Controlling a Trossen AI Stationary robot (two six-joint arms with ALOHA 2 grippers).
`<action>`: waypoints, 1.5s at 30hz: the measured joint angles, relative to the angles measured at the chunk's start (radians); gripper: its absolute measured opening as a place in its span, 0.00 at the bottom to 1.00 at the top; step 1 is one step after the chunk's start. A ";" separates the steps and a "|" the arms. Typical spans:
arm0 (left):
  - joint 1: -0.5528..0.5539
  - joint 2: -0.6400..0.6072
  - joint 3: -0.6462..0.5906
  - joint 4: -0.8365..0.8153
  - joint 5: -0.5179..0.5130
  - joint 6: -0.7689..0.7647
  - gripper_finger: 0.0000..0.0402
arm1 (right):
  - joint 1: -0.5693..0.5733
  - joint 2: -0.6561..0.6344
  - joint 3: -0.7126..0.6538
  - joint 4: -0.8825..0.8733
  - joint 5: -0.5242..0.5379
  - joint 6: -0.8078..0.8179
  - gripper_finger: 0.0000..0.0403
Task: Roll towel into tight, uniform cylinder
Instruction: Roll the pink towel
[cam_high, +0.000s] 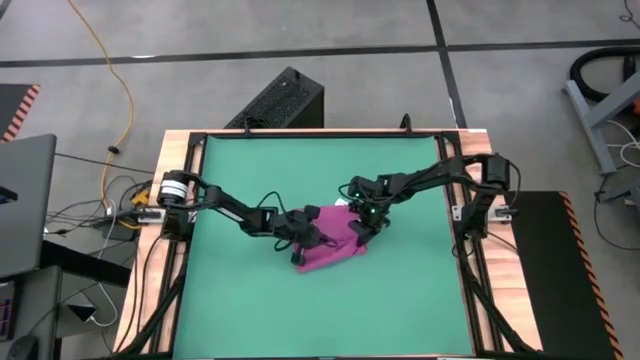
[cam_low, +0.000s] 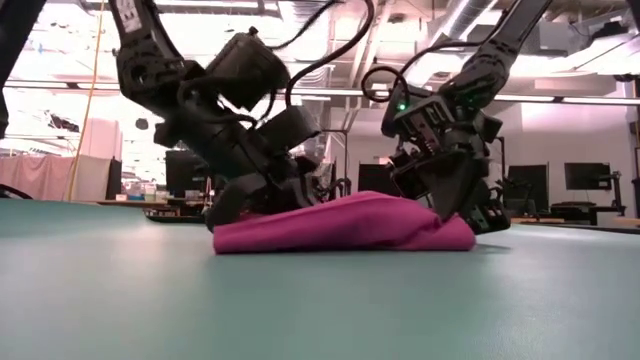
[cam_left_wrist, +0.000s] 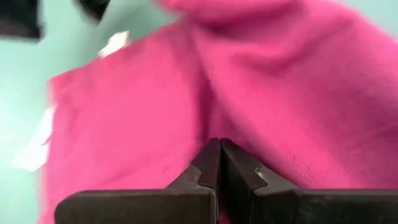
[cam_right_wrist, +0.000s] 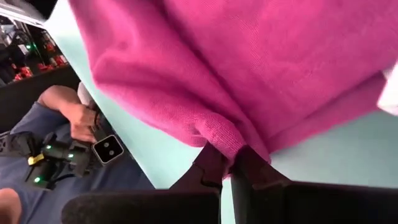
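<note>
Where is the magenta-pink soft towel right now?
In the high view the magenta-pink soft towel lies bunched on the green mat, slightly right of centre, between the shut left gripper and the right gripper, which pinches its edge.

One camera is looking straight down over the worktop (cam_high: 250, 170), another is peering level across it, and both wrist cameras are hovering close, all sharing the towel (cam_low: 345, 225).

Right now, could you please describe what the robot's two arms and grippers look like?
Both arms are dark, jointed and slim, with black cables looped along them. The left arm has a white band near its base. The right gripper carries a small green light, and its fingers are dark, tapered and angular.
</note>
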 joint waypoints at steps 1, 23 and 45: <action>-0.007 -0.018 0.000 -0.022 -0.064 0.016 0.00 | -0.002 -0.001 0.000 0.003 0.001 -0.001 0.05; -0.294 -0.548 -0.219 -0.302 -0.176 0.076 0.15 | 0.015 -0.003 0.000 0.031 0.048 -0.084 0.05; -0.424 -0.153 -0.210 0.046 -0.493 0.090 0.53 | 0.070 -0.003 0.000 0.022 0.097 -0.116 0.05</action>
